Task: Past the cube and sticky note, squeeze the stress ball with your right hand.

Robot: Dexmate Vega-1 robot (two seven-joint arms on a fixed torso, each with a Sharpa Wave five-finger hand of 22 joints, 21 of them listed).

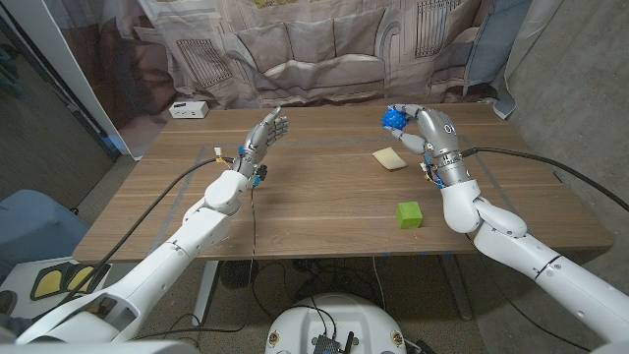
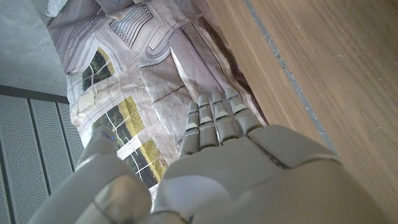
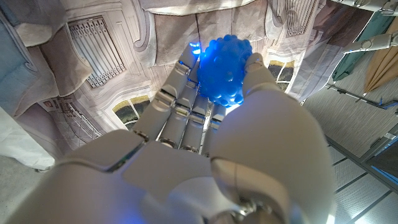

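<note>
Your right robot hand (image 1: 413, 126) holds the blue stress ball (image 3: 225, 70) above the counter (image 1: 314, 187); close the fingers evenly around it, without twisting.

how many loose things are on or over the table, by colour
blue: 1, the stress ball held in the right hand
green: 1, the cube
yellow: 1, the sticky note
white: 1, a small box at the far left edge of the table
total: 4
</note>
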